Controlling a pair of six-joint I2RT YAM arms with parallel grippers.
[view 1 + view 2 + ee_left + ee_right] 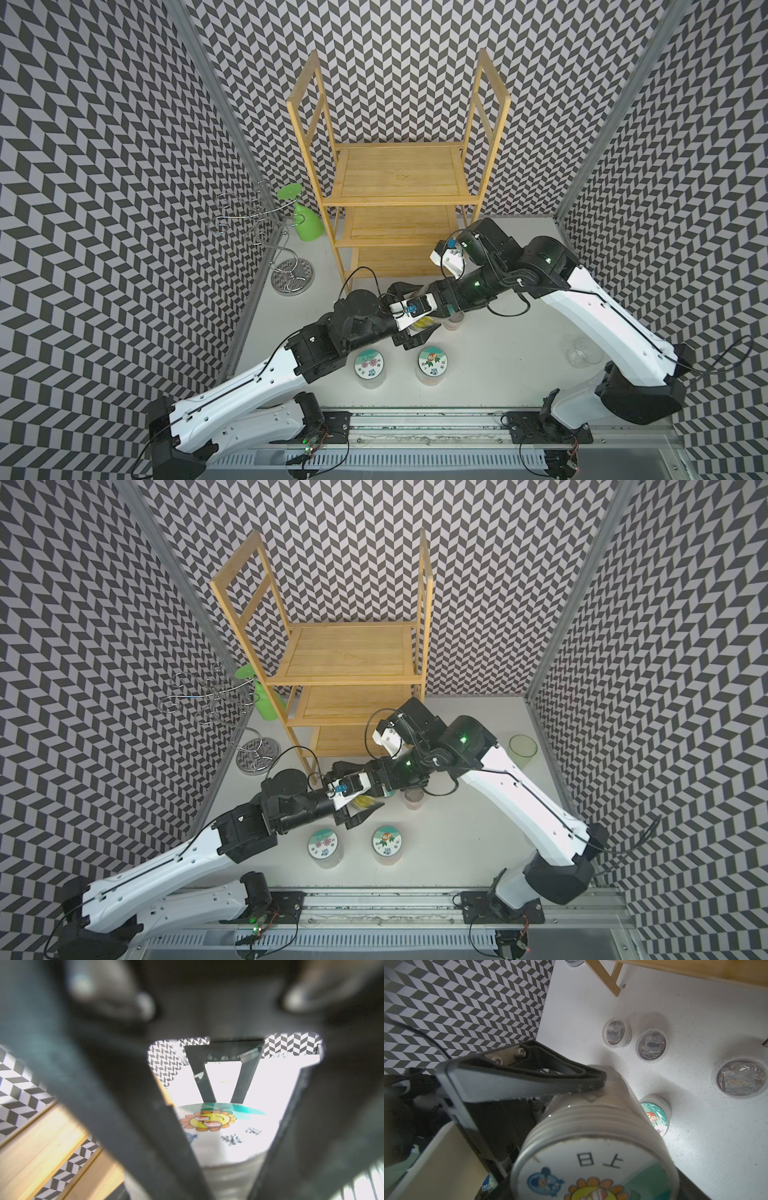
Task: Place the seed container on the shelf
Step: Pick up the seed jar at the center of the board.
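**A:** Where is the seed container (422, 323)?

**B:** Around the middle of the table (498, 374), just on the near side of the shelf (399, 174) and close to its near left leg. It is not on any tier. The two arms meet over it, so in both top views only a bit of it shows.

**A:** Is it upright?

**B:** No, it is tilted. In the right wrist view the sunflower lid faces the camera and the ribbed clear body slants away.

**A:** What about the right claw (435, 308)?

**B:** It is clamped on the seed container. One finger (529, 1082) lies pressed along the body. The opposite finger is hidden behind the container.

**A:** And the left claw (415, 332)?

**B:** It reaches in from the left with the container between its fingers. In the left wrist view the seed container (224, 1136) fills the gap between them, with a finger of the right claw showing beyond. The left fingers are badly blurred there. I cannot tell whether they press on the container or only flank it.

**A:** What else is on the table?

**B:** Two jars with picture lids (370, 363) (432, 360) stand side by side on the near side, apart from both claws. A small clear tub (453, 322) sits just right of the container. At the far left, beside the shelf, are a wire stand (266, 237) and a green watering can.
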